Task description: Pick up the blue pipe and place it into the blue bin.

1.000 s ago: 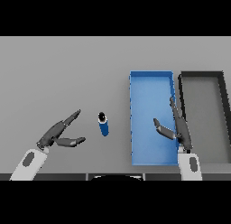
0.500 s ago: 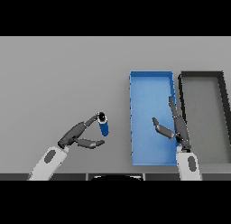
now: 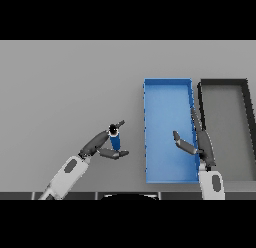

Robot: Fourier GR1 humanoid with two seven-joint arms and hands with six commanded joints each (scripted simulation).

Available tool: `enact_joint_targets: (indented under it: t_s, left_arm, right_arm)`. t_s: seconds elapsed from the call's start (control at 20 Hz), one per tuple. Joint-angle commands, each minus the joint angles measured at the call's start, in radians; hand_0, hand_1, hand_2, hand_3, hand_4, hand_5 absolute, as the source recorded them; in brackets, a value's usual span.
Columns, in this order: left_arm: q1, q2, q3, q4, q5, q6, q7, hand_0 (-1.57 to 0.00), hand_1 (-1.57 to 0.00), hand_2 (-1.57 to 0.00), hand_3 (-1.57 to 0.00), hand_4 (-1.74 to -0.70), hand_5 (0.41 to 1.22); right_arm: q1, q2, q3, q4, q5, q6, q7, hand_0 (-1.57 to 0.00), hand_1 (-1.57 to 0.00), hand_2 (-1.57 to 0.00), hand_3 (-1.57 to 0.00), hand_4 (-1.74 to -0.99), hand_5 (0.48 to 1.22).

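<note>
Table [image 3: 60,82] matt grey; blue bin [image 3: 167,177] smooth, plastic-looking; blue pipe [image 3: 115,140] slightly glossy.

**Counter and Its Contents**

We see a flat grey counter [image 3: 65,87] filling the head view. Three items rest directly on it. The blue bin [image 3: 167,180], a long rectangular tray, lies right of centre with its long side running away from us. Just beside it, on its right, we find a dark grey bin [image 3: 222,82] of like shape, set parallel; whether the two walls touch we cannot tell. The blue pipe [image 3: 115,140], a short cylinder with a dark top end, stands on the counter to the left of the blue bin, apart from it.
</note>
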Motion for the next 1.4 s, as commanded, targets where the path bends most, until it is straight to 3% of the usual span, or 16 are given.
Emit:
enact_joint_targets:
  t_s: [0.0, 0.15, 0.25, 0.3, 0.4, 0.55, 0.6, 0.75, 0.9, 1.35]
  left_arm:
    - [-0.013, -0.009, 0.007, 0.012, 0.013, -0.009, -0.009, 0.00, 0.00, 0.00, 0.00, -1.08, 0.428]
    - [0.001, -0.046, 0.006, 0.043, 0.027, -0.012, -0.060, 0.00, 0.00, -0.05, -0.04, -1.14, 0.502]
    - [-0.001, -0.080, 0.021, 0.062, 0.057, -0.011, -0.076, -0.01, -0.16, -0.31, -0.28, -1.24, 0.613]
    - [0.002, -0.093, 0.029, 0.063, 0.080, -0.019, -0.086, -0.12, -0.32, -0.49, -0.53, -1.28, 0.735]
    - [0.013, -0.104, 0.030, 0.052, 0.086, -0.008, -0.093, -0.60, -0.75, -0.87, -0.91, -1.44, 0.910]
    - [0.013, -0.106, 0.020, 0.047, 0.083, -0.017, -0.103, -1.07, -1.15, -1.21, -1.19, -1.58, 1.062]
    - [0.011, -0.111, 0.009, 0.051, 0.066, 0.000, -0.116, -1.17, -1.24, -1.28, -1.27, -1.55, 1.094]
    - [0.014, -0.120, 0.006, 0.025, 0.042, 0.019, -0.129, -1.37, -1.40, -1.42, -1.42, -1.50, 1.156]
    - [0.020, -0.130, 0.015, -0.019, 0.022, 0.025, -0.153, -1.47, -1.48, -1.50, -1.49, -1.48, 1.188]
    - [-0.051, -0.165, 0.035, -0.177, 0.053, -0.034, -0.078, -1.56, -1.56, -1.56, -1.56, -1.47, 1.217]
  right_arm:
    - [0.003, 0.004, 0.005, -0.004, 0.007, -0.005, 0.000, 0.00, 0.00, 0.00, 0.00, -1.207, 0.646]
    - [-0.002, 0.003, 0.004, 0.011, 0.012, -0.005, 0.004, 0.00, 0.00, 0.00, 0.00, -1.210, 0.653]
    - [0.001, 0.006, 0.002, 0.020, 0.004, -0.001, -0.024, 0.00, 0.00, 0.00, 0.00, -1.217, 0.655]
    - [-0.004, 0.000, -0.003, 0.016, 0.003, -0.002, -0.016, 0.00, 0.00, 0.00, 0.00, -1.220, 0.656]
    - [-0.005, 0.005, 0.003, 0.015, 0.009, -0.005, -0.016, 0.00, 0.00, 0.00, 0.00, -1.219, 0.657]
    - [-0.011, 0.009, 0.001, 0.022, -0.004, 0.003, -0.011, 0.00, 0.00, 0.00, 0.00, -1.233, 0.660]
    - [-0.011, 0.010, 0.003, 0.014, -0.006, 0.004, -0.004, 0.00, 0.00, 0.00, 0.00, -1.228, 0.656]
    - [-0.016, 0.012, 0.002, 0.012, -0.014, 0.007, 0.012, 0.00, 0.00, 0.00, 0.00, -1.221, 0.638]
    - [-0.022, 0.011, -0.001, 0.017, -0.027, 0.018, 0.011, 0.00, 0.00, 0.00, 0.00, -1.219, 0.628]
    - [-0.018, 0.006, 0.006, 0.013, 0.013, -0.005, 0.007, 0.00, 0.00, 0.00, 0.00, -1.176, 0.643]
